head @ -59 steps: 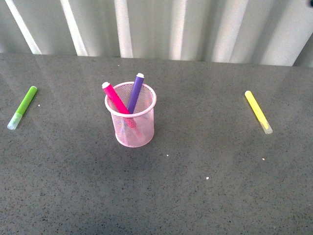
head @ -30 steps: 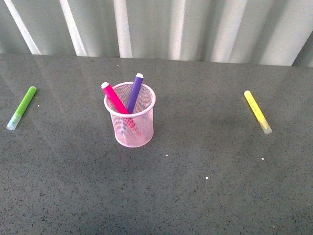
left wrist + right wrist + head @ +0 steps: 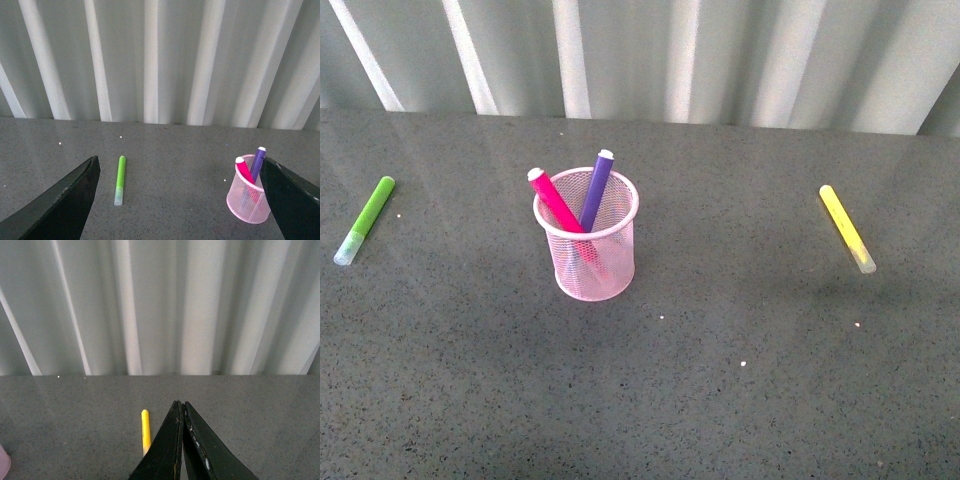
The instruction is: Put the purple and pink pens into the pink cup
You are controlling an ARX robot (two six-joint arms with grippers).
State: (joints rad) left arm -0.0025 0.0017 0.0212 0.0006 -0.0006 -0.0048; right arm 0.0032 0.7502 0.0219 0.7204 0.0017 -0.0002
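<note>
Ribbed pale wall panels stand behind a grey speckled table (image 3: 740,400), hard and matte, with a few white flecks.

My left gripper (image 3: 180,200) has its fingers spread wide and holds nothing; one black wedge-shaped finger (image 3: 65,205) sits at each side of the left wrist view, well back from the things on the table. My right gripper (image 3: 181,440) has its two black fingers pressed together along their length, with nothing between them that I can see. Neither arm shows in the front view.

Between those open left fingers I see the pink cup (image 3: 586,255), a wire-mesh cylinder with a rolled rim and a solid base, upright on the table. I judge it light and easy to tip or slide, and the mesh could dent under a hard squeeze. Inside it stand the pink pen (image 3: 554,201) and the purple pen (image 3: 595,189), crossing and leaning on the rim, their white ends above it. They look like stiff, smooth plastic, light and a bit slippery; the mid-barrel would be the place to pinch. Both already stand in the cup, so the task looks done.

Well apart to either side lie a green marker (image 3: 366,219) and a yellow marker (image 3: 846,227), flat on the table.
</note>
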